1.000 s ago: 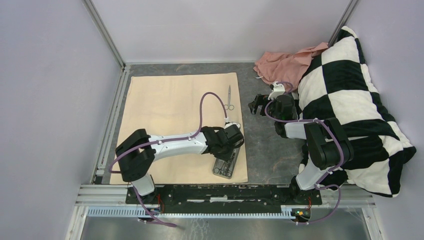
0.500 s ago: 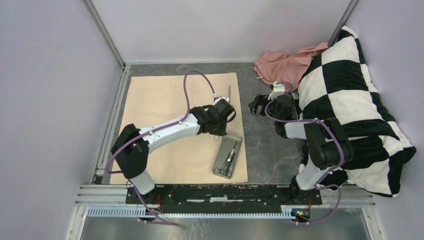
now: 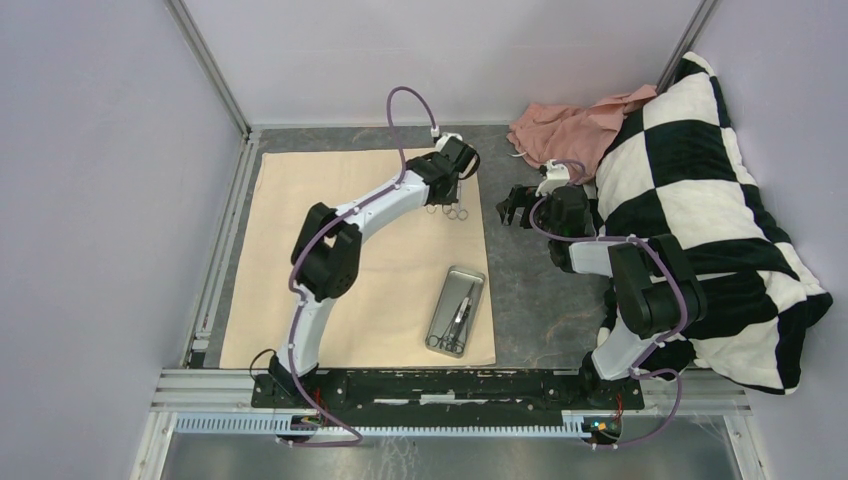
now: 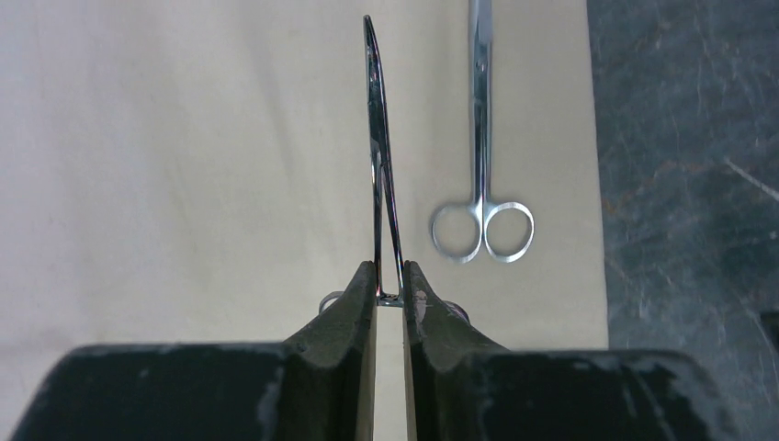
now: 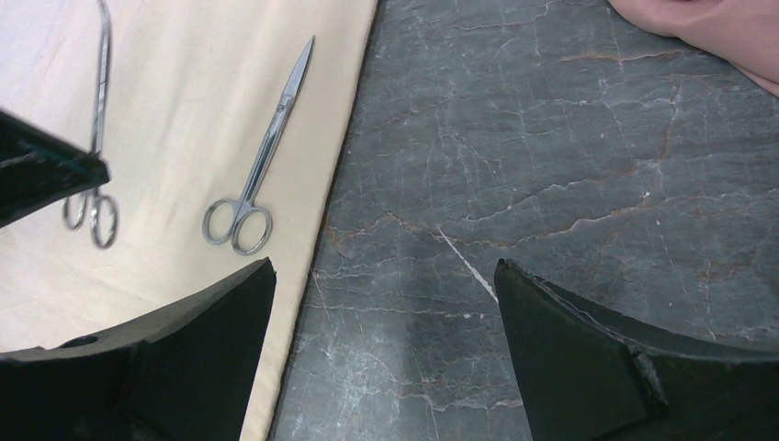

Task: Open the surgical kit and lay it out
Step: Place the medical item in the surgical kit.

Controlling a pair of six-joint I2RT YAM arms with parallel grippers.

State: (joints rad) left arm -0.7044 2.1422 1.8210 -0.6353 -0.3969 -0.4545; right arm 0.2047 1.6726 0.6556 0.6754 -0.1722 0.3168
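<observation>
Since a second ago my left fingers (image 4: 369, 283) have left the tray (image 3: 447, 298), now pinching a slim instrument (image 4: 378, 156) beside the scissors (image 4: 481, 165) on the cloth (image 4: 184, 165); right fingers (image 3: 516, 210) gape wide.

A beige rectangular cloth wrap (image 3: 350, 260) lies spread on the left of the dark stone bench (image 3: 530, 290). On its near right corner sits a small rectangular steel tray (image 3: 445, 305) with slim silver scissor-handled instruments (image 3: 460, 315) in it. At the far right edge lie silver steel scissors (image 4: 479, 129); just left of them my left hand (image 4: 390, 276) pinches a slim silver forceps-like instrument (image 4: 377, 138). My right hand (image 3: 512, 208) hangs over bare bench right of the cloth, a black-and-white checked pillow (image 3: 700, 200) beyond it, crumpled pink fabric (image 3: 565, 130) behind.
</observation>
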